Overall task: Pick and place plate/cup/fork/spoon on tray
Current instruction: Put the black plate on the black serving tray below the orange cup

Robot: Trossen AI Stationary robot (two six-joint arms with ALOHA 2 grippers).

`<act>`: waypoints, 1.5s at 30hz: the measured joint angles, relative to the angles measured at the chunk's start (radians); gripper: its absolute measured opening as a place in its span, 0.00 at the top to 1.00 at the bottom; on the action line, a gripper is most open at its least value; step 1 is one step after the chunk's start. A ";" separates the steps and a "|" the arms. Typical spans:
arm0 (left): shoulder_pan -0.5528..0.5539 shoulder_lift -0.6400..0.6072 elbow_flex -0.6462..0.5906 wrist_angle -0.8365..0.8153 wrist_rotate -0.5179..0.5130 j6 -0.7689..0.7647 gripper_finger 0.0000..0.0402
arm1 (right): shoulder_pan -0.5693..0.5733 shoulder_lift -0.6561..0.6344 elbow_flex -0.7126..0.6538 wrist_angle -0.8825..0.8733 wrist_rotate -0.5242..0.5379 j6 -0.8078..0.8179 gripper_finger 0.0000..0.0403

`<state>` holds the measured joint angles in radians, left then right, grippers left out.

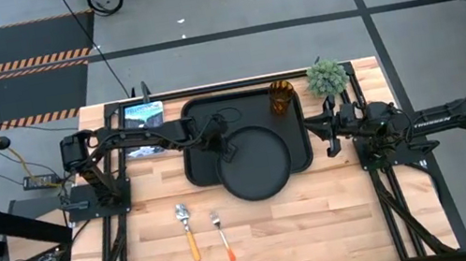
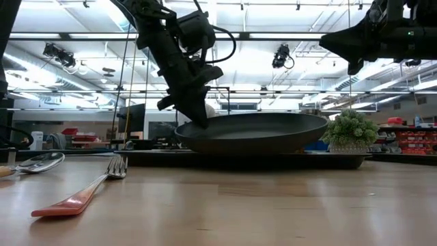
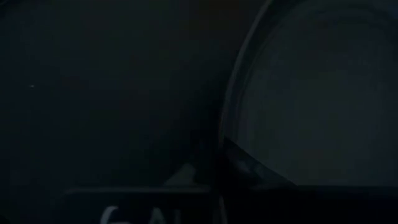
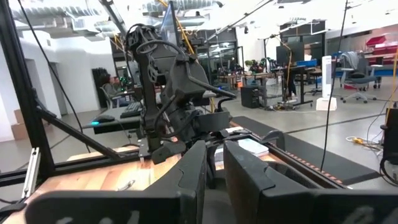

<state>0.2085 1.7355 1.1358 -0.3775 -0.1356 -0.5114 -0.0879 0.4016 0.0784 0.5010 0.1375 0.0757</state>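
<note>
The left gripper (image 1: 223,147) is clamped on the left rim of the plate (image 1: 257,162), a grip point that lets the arm carry the wide dish by its edge without reaching across it. The plate is over the front half of the tray (image 1: 198,117), its near edge overhanging the tray's front lip; in the low view the plate (image 2: 259,131) is held slightly tilted above the tray (image 2: 341,162), which suggests placement is in progress, not finished. The right gripper (image 1: 329,136) waits just beside the tray's right edge, its fingers nearly closed on nothing. The cup (image 1: 281,97) stands upright in the tray's far right corner, near the small green plant (image 1: 326,77). The spoon (image 1: 187,227) and the fork (image 1: 222,233) lie side by side on the wooden table (image 1: 324,220), well apart from the tray, not yet collected. The plate is round, matte black, shallow, with a low raised rim.
</note>
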 joint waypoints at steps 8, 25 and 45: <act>0.000 0.000 0.000 -0.002 -0.002 0.000 0.96 | 0.000 0.000 0.000 0.007 0.000 0.000 0.84; 0.071 0.001 0.000 0.021 0.010 -0.053 0.96 | 0.000 0.000 0.000 0.034 0.000 0.000 0.84; 0.196 0.101 0.000 0.073 0.062 -0.186 0.93 | 0.000 0.010 0.000 0.048 0.022 0.019 0.84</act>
<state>0.4044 1.8362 1.1355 -0.3049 -0.0733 -0.6971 -0.0879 0.4114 0.0784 0.5492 0.1592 0.0949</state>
